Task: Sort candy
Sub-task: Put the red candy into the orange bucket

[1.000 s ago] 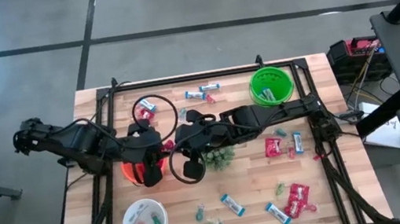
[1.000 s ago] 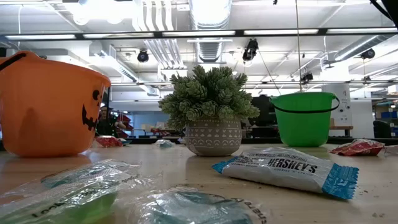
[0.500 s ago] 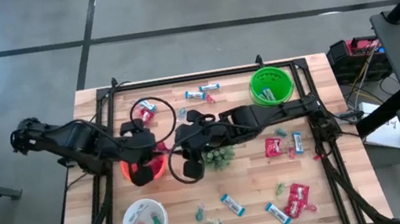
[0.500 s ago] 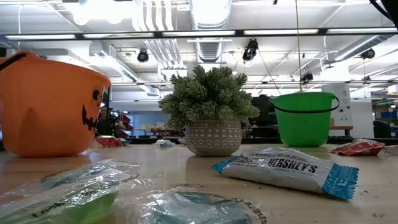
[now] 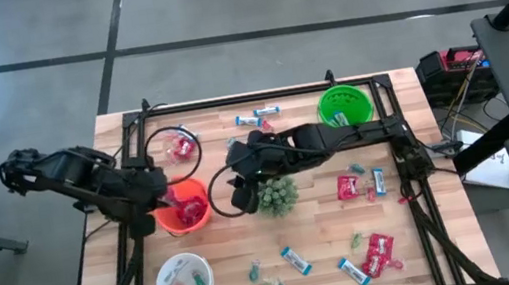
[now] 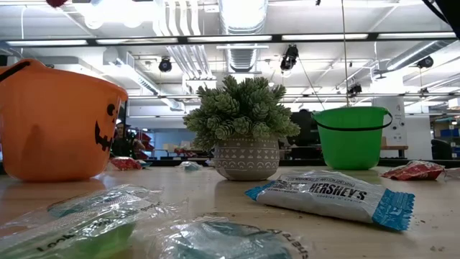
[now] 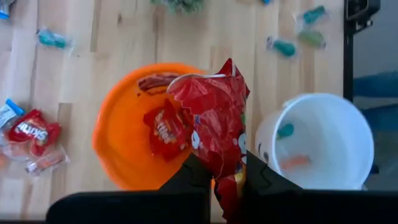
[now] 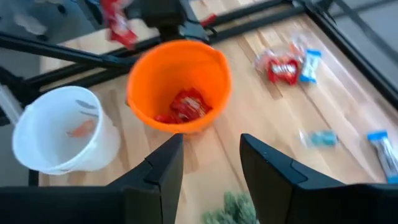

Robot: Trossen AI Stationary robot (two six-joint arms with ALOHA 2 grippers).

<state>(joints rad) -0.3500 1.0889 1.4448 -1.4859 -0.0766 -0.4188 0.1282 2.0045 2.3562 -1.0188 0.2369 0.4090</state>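
Right now a red candy packet [image 7: 214, 134] is pinched tight in the left gripper [image 7: 222, 171], and it hangs just above the orange bucket [image 7: 118, 134]. More red candy [image 7: 166, 127] already lies inside that bucket, right under the gripper. So the step looks like dropping red candy into the orange bucket. Next, the left gripper needs to let go while the packet is over the bucket, not over the rim.

The white bucket [image 7: 336, 134] stands just beside the orange one, close to the gripper, with a teal piece [image 7: 285, 130] in it. The packet could fall in there by mistake.

The right gripper [image 8: 211, 165] is empty, with its fingers partly apart. It is near the orange bucket too, high above the little green plant [image 5: 277, 195] and off to its side, well clear of it.

Farther off, the green bucket [image 5: 345, 107] stands well apart, and more candy [image 5: 379, 254] lies loose on the wooden table [image 5: 473, 251].
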